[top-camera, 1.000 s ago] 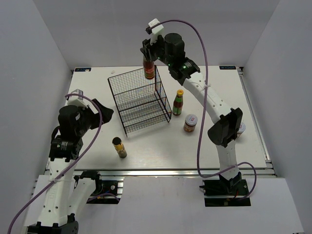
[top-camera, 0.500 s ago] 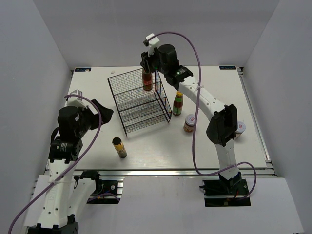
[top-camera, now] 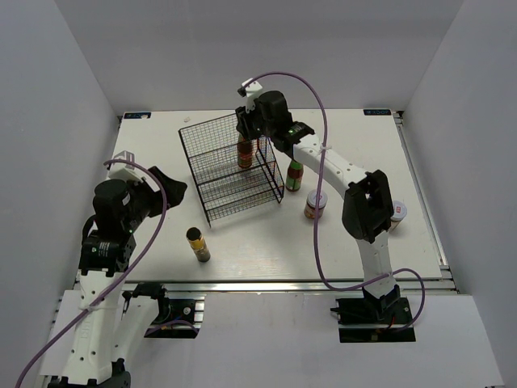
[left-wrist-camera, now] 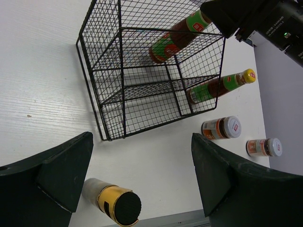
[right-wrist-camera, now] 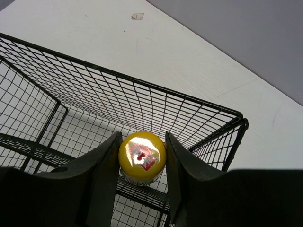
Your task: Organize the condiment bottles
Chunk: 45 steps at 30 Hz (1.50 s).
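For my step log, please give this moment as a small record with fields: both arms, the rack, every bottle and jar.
Rack: black wire, mid-table
Right fingers: shut on the yellow cap of a red sauce bottle, upright inside the rack's back part
Left fingers: open, empty
Second red sauce bottle: stands just right of the rack
First jar: on the table, right of the rack
Second jar: further right
Dark bottle: stands front left, outside the rack

rack (left-wrist-camera: 119,71): black metal wire | red-sauce bottle (right-wrist-camera: 142,156): glossy yellow plastic cap | table (left-wrist-camera: 42,85): white, matt, faintly grained
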Tool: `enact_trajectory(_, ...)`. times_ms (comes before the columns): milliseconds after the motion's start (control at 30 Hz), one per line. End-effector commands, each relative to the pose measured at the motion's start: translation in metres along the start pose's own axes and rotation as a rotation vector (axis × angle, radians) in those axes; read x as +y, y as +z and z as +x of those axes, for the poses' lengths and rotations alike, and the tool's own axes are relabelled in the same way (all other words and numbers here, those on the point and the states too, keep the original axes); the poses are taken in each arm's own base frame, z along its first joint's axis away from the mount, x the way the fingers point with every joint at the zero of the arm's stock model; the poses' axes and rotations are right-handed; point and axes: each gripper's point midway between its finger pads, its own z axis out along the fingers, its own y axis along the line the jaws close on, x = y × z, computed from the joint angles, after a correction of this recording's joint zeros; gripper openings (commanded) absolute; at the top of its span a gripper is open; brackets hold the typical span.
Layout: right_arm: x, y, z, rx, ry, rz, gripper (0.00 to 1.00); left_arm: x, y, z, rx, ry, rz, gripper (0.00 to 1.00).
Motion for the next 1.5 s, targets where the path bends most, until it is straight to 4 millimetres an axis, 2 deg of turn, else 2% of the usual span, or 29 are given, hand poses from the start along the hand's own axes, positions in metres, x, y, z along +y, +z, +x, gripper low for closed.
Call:
enact_trajectory(0, -0.003, -0.027, -0.086, -0.243, -0.008, 0.021, 0.00, 0.001, -0.004, 0.000, -0.009, -0.003, -0.006, 0.94)
enact_trajectory(100, -0.003, -0.023, -0.076, -0.222, -0.016, 0.017, 0.00, 0.001, -0.006, 0.000, -0.011, -0.004, -0.006, 0.94)
enact_trajectory(167, -0.002, -0.022, -0.072, -0.211, -0.020, 0.014, 0.05, 0.001, -0.006, 0.000, -0.011, -0.004, -0.006, 0.94)
enact_trajectory(267, 0.000, -0.020, -0.066, -0.196, -0.024, 0.000, 0.21, 0.001, -0.007, 0.000, -0.011, -0.004, -0.004, 0.94)
enact_trajectory(300, 0.002, -0.020, -0.064, -0.191, -0.027, -0.011, 0.31, 0.000, -0.007, 0.000, -0.013, -0.005, -0.003, 0.94)
enact_trajectory(333, 0.003, -0.020, -0.063, -0.188, -0.027, -0.017, 0.34, 0.000, -0.007, 0.000, -0.014, -0.004, 0.001, 0.94)
enact_trajectory(367, 0.006, -0.020, -0.062, -0.184, -0.028, -0.031, 0.42, 0.000, -0.007, -0.001, -0.014, -0.003, 0.000, 0.94)
enact_trajectory(467, 0.011, -0.022, -0.060, -0.180, -0.030, -0.056, 0.54, -0.004, -0.005, -0.002, -0.014, 0.000, 0.017, 0.94)
enact_trajectory(600, 0.012, -0.026, -0.057, -0.158, -0.028, -0.068, 0.62, -0.011, -0.002, -0.005, -0.009, 0.009, 0.052, 0.95)
enact_trajectory(800, 0.017, -0.040, -0.071, -0.175, -0.030, -0.088, 0.66, -0.022, 0.004, -0.009, 0.004, 0.018, 0.103, 0.96)
enact_trajectory(867, 0.018, -0.051, -0.085, -0.195, -0.035, -0.096, 0.68, -0.028, 0.008, -0.012, 0.013, 0.019, 0.124, 0.95)
enact_trajectory(967, 0.021, -0.080, -0.115, -0.239, -0.080, -0.141, 0.75, -0.041, 0.018, -0.017, 0.048, 0.020, 0.178, 0.83)
enact_trajectory(1000, 0.022, -0.096, -0.129, -0.263, -0.107, -0.159, 0.78, -0.049, 0.019, -0.019, 0.058, 0.024, 0.216, 0.76)
enact_trajectory(1067, 0.021, -0.117, -0.140, -0.282, -0.154, -0.220, 0.81, -0.059, 0.026, -0.027, 0.071, 0.026, 0.250, 0.67)
enact_trajectory(1100, 0.019, -0.135, -0.150, -0.299, -0.157, -0.227, 0.81, -0.066, 0.027, -0.031, 0.073, 0.032, 0.283, 0.61)
enact_trajectory(1133, 0.009, -0.145, -0.151, -0.302, -0.139, -0.226, 0.76, -0.077, 0.025, -0.041, 0.057, 0.044, 0.311, 0.52)
enact_trajectory(1200, -0.003, -0.165, -0.149, -0.294, -0.113, -0.218, 0.68, -0.088, 0.032, -0.048, 0.065, 0.054, 0.331, 0.47)
enact_trajectory(1233, -0.023, -0.172, -0.145, -0.283, -0.088, -0.191, 0.50, -0.098, 0.034, -0.047, 0.075, 0.070, 0.349, 0.44)
enact_trajectory(1267, -0.033, -0.177, -0.139, -0.270, -0.064, -0.175, 0.39, -0.109, 0.033, -0.053, 0.066, 0.083, 0.369, 0.43)
enact_trajectory(1300, -0.056, -0.187, -0.125, -0.240, -0.020, -0.133, 0.29, -0.114, 0.044, -0.049, 0.094, 0.088, 0.364, 0.43)
enact_trajectory(1367, -0.074, -0.197, -0.107, -0.212, 0.019, -0.111, 0.15, -0.137, 0.053, -0.034, 0.130, 0.134, 0.370, 0.43)
enact_trajectory(1400, -0.093, -0.211, -0.102, -0.210, 0.039, -0.070, 0.15, -0.151, 0.054, -0.038, 0.124, 0.148, 0.386, 0.44)
enact_trajectory(1433, -0.100, -0.212, -0.081, -0.165, 0.073, -0.061, 0.25, -0.161, 0.070, -0.022, 0.176, 0.164, 0.381, 0.45)
enact_trajectory(1467, -0.106, -0.217, -0.073, -0.151, 0.087, -0.059, 0.34, -0.167, 0.076, -0.015, 0.202, 0.174, 0.372, 0.55)
